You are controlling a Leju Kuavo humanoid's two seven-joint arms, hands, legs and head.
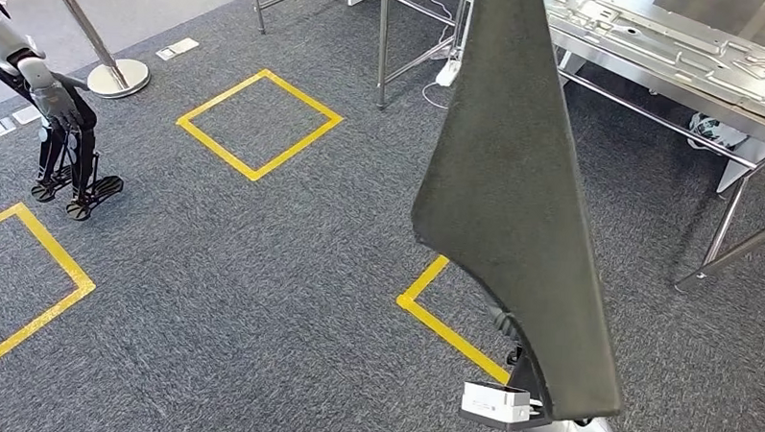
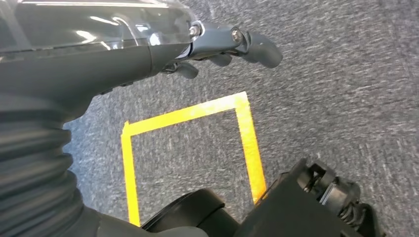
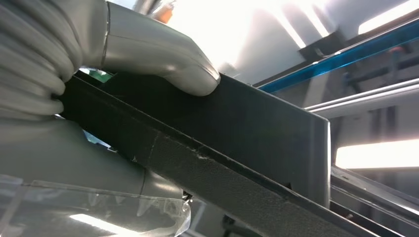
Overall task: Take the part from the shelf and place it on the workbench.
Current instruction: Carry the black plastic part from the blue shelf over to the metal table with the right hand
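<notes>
The part (image 1: 514,182) is a long, black, felt-covered panel that tapers toward its upper end. It stands upright in front of me in the head view and hides much of the floor behind it. My right hand (image 1: 511,347) grips its lower end, mostly covered by the panel. In the right wrist view the grey thumb (image 3: 168,64) presses on the panel's (image 3: 237,123) flat face. The metal workbench (image 1: 672,63) lies ahead at the upper right. My left hand (image 2: 222,47) hangs over the carpet and holds nothing.
Grey carpet carries yellow taped squares (image 1: 259,123). Pressed metal sheets (image 1: 644,28) lie on the workbench, whose legs (image 1: 734,219) reach the floor at the right. Another humanoid robot (image 1: 60,128) stands at the far left beside a stanchion base (image 1: 119,76). A metal frame's legs (image 1: 382,53) stand ahead.
</notes>
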